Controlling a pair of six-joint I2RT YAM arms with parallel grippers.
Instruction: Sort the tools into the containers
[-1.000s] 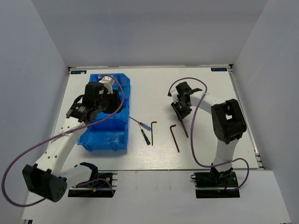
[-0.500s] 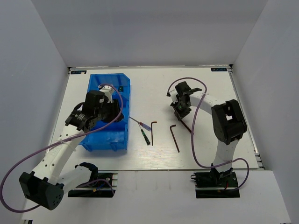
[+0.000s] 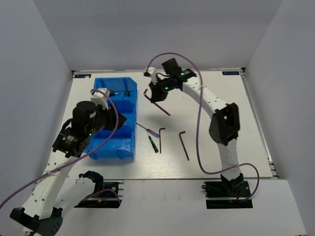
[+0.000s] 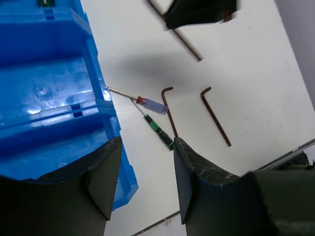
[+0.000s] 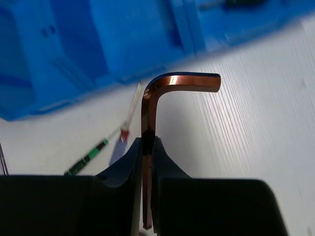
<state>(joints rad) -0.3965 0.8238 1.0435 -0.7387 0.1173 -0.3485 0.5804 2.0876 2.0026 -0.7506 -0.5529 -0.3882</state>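
Our right gripper (image 5: 146, 147) pinches a copper-brown hex key (image 5: 170, 81) by its long leg, aloft near the blue bin (image 5: 74, 39). We should carry it well over the bin's wall, above one compartment, before releasing. Our left gripper (image 4: 146, 143) hangs wide, empty.

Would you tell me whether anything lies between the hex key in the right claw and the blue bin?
Nothing visible does: the hex key hangs over bare table beside the blue bin. The left claw hovers open over the bin's near end.
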